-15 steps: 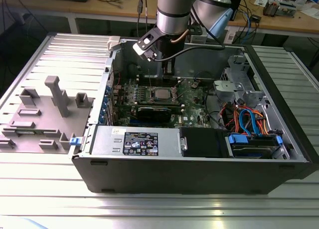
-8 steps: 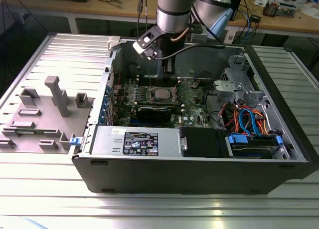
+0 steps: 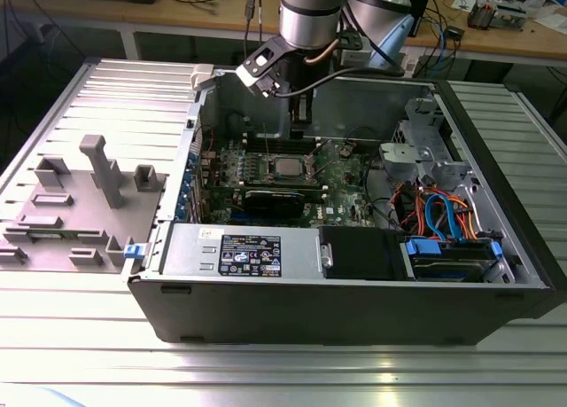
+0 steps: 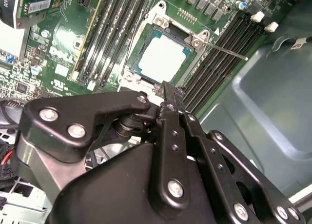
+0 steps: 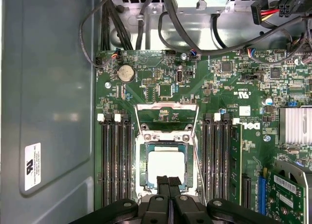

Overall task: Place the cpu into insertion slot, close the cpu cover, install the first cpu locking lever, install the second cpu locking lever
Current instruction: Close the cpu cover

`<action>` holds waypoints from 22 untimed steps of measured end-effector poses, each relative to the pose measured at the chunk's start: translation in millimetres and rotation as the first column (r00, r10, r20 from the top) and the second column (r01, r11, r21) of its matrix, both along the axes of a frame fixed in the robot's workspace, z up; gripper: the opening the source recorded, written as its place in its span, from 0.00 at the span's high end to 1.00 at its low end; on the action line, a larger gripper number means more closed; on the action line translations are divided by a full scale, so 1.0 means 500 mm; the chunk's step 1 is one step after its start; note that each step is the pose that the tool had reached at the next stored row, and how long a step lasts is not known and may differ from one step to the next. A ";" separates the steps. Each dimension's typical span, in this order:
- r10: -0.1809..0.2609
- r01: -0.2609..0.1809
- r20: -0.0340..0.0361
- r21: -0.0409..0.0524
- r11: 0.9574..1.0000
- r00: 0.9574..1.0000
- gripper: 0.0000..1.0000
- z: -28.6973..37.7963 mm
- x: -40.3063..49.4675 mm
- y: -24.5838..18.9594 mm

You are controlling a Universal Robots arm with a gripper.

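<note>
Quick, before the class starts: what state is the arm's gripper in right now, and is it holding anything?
Gripper: closed, fingertips together, nothing held; the tips are close to the chip.

One arm (image 3: 310,8) carried two fingers (image 5: 163,185). One open computer case (image 3: 354,309) lay on one table (image 3: 266,371). In it were one motherboard (image 5: 161,87), one cpu (image 5: 165,166), one coin battery (image 5: 126,73), one finned heat sink (image 5: 296,126) and two banks of memory slots (image 5: 116,160). One grey moulded fixture (image 3: 71,203) lay there too.
</note>
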State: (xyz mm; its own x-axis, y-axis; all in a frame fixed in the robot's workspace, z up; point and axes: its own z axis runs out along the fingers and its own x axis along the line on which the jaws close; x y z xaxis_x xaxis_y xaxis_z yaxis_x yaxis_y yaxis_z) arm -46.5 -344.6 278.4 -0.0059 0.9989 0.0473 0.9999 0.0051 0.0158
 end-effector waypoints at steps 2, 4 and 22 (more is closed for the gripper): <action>0.000 0.000 0.000 0.000 1.000 1.000 0.89 0.001 0.000 0.0001; 0.000 0.000 0.000 0.000 1.000 1.000 0.89 0.001 0.000 0.0001; 0.001 -0.001 0.000 0.000 1.000 1.000 0.89 0.002 0.009 0.0000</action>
State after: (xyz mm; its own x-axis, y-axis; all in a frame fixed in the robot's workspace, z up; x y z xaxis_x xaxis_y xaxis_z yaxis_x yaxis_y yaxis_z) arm -42.2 -344.6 279.3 -0.0069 0.9988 0.0475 0.9999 0.0062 0.0159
